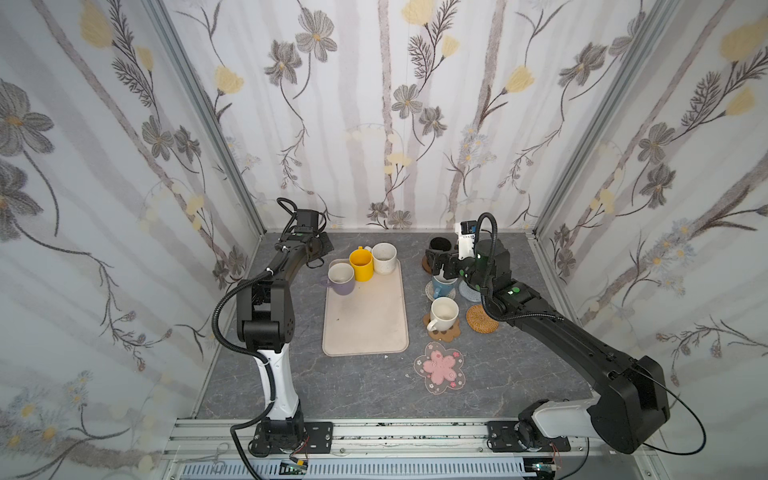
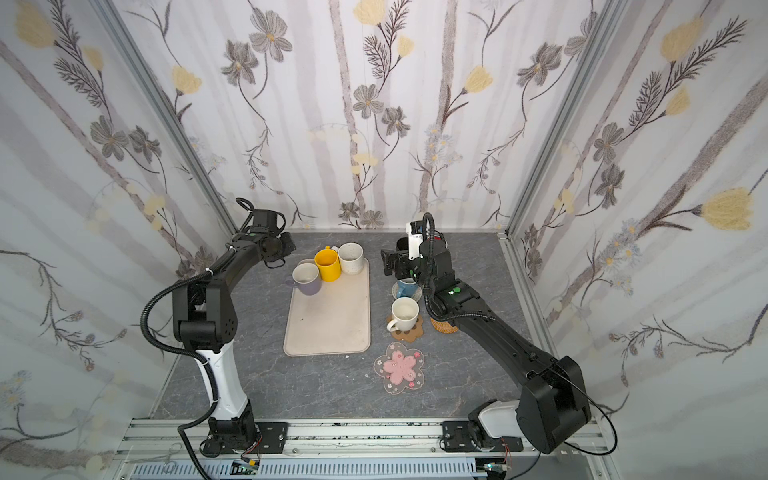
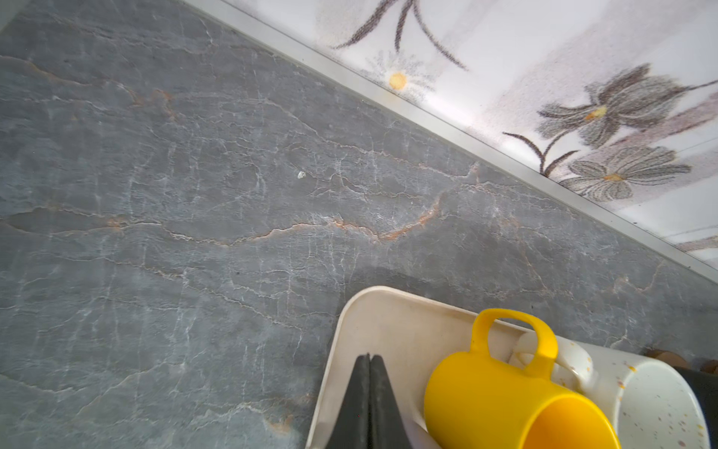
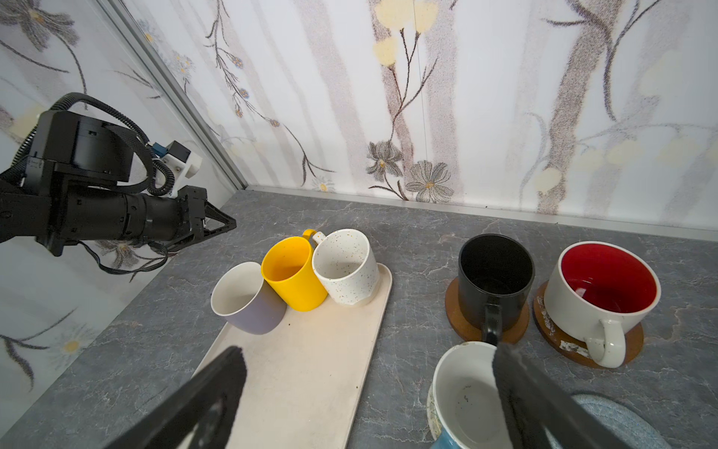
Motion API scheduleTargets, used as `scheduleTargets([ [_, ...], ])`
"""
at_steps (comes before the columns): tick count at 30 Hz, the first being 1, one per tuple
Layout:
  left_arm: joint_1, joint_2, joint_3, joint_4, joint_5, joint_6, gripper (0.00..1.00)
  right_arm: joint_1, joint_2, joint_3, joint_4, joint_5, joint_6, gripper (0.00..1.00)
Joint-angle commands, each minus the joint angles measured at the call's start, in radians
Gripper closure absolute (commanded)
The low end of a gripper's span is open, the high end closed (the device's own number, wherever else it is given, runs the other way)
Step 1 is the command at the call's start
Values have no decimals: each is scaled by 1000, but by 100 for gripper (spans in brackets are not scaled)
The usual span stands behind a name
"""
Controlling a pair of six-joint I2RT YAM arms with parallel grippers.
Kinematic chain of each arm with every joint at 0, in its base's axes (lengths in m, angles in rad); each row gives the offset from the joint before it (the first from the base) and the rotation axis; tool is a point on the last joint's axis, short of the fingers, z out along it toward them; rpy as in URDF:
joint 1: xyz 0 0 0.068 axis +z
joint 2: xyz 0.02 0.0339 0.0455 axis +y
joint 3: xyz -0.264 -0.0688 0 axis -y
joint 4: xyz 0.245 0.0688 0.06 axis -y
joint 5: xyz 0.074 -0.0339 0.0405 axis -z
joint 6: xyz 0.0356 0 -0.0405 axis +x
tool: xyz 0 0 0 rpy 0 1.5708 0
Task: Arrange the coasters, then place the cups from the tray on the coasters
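On the beige tray (image 1: 365, 328) stand a lilac cup (image 1: 341, 278), a yellow cup (image 1: 360, 264) and a speckled off-white cup (image 1: 384, 257). To its right, a black cup (image 4: 493, 280) and a white cup with red inside (image 4: 606, 287) each sit on a brown wooden coaster (image 4: 466, 328). A light blue cup (image 1: 442, 286) sits on a pale woven coaster, and an off-white cup (image 1: 444, 313) on the paw coaster (image 1: 444, 334). My left gripper (image 3: 369, 355) is shut and holds nothing, over the tray's far left corner beside the yellow cup (image 3: 505, 400). My right gripper (image 4: 367, 353) is open above the blue cup (image 4: 466, 400).
Three coasters bear no cup: a grey round one (image 1: 469, 293), a tan rattan one (image 1: 482, 319) and the clear pink-flower one (image 1: 440, 368) nearer the front. Flowered walls close in the back and both sides. The right arm hides the red-inside cup in the top left view.
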Motion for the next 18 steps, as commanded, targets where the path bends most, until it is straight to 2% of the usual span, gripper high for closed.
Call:
scheduleTargets([
  [1,-1,20,6,11,32,-20,100,-1,5,11,1,17,-19,0],
  [10,-7,-11,-116,17,22,-45,100,-3,26,30,-10,-25,-18,0],
  [18,-26,-112,-277,59,0,-55,100,0,11,9,-14,-54,-9,0],
])
